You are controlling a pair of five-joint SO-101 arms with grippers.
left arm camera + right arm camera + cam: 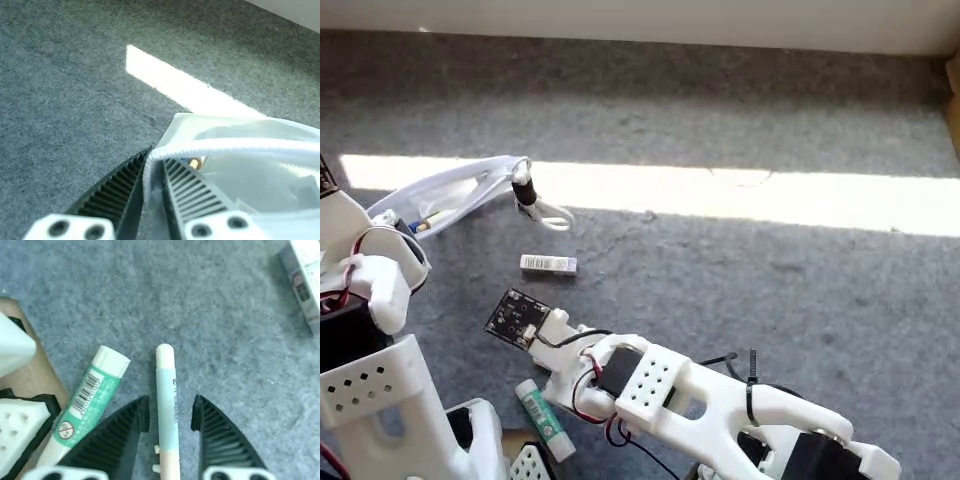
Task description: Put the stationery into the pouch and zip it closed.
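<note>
Near end: my right gripper has its jaws open, straddling the pen, with a gap on both sides. The pen's long axis runs along the fingers, so closing should pinch it across its width. The glue stick lies just beside, angled, outside one jaw; I judge a nudge risk. A small box lies farther on, towards the pouch. The left gripper is clamped on the pouch rim, mouth held open. The right arm is nearer the pen.

Pen nxt to glue stick
</note>
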